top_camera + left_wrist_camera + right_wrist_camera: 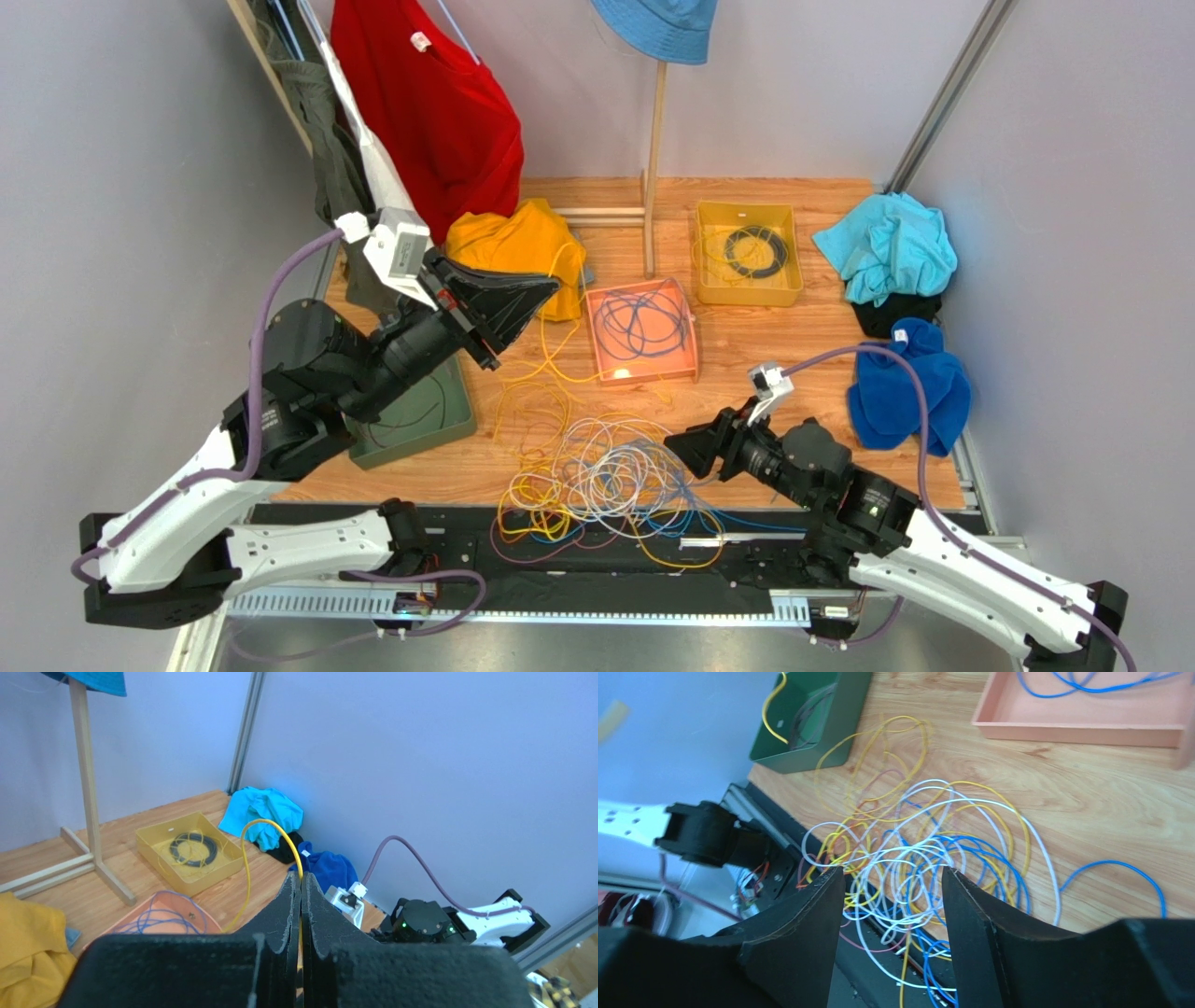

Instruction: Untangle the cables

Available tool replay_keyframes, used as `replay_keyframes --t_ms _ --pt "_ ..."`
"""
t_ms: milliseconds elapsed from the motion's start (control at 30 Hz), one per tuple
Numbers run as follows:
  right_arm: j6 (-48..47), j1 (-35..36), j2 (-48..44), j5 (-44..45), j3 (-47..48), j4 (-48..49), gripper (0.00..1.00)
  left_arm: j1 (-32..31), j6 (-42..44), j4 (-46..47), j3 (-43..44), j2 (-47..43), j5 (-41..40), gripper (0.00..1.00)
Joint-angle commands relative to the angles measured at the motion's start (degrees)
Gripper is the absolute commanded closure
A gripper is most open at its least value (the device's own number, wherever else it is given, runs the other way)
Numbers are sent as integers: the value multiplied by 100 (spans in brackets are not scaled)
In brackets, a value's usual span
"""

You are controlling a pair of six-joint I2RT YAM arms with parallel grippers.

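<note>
Plainly, the left gripper was clamped shut on a thin yellow cable and raised well above the wooden surface. The strand looped up from its closed fingers and trailed down toward the loose tangle of yellow, white and blue cables at the near edge. The right gripper hovered just over that tangle, jaws wide apart with nothing between them. Drawing the yellow strand free would probably go best slowly, up and away toward the dark green tray. Meanwhile the right gripper could hold down the white loops crossing it. A quick pull risked dragging the whole knot along or tightening it.
</note>
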Motion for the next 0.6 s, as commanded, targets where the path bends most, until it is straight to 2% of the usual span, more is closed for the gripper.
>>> replay_keyframes --t_ms 0,133,367,500,567 --pt "-137 181 -209 -352 296 805 42 -14 164 -394 255 273 301 100" --pt "-338 251 -421 -511 743 930 40 -14 59 -412 -69 387 143 100" --pt "-874 269 -746 -80 1517 182 39 -14 59 -632 -377 519 -16 100" --pt "-902 269 -257 -369 1711 550 38 -14 24 -579 -483 633 379 100" --pt "-840 269 34 -790 1746 1042 38 -14 -38 -588 -474 765 485 100"
